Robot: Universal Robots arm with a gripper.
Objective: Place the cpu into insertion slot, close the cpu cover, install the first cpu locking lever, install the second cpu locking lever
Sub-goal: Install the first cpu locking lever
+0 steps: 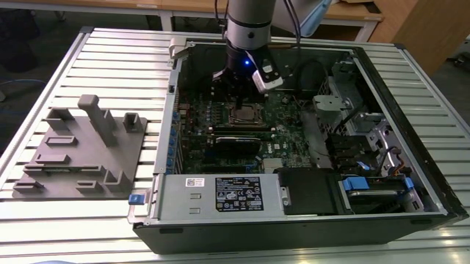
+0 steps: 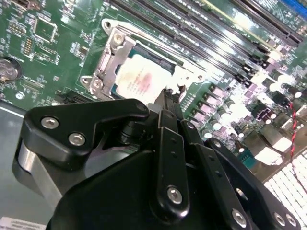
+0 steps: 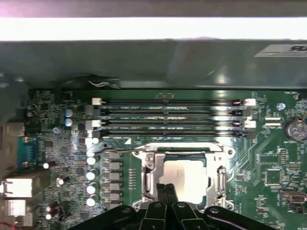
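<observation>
The claw (image 3: 167, 187) hangs over the cpu (image 3: 184, 175)
Its thin fingers are pinched together, just above the chip. The cpu lies flat in the insertion slot (image 1: 246, 114), and the cpu cover (image 3: 221, 173) lies down around it.

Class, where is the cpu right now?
In both wrist views the cpu lies in the insertion slot, framed by the cpu cover, close to the gripper.
</observation>
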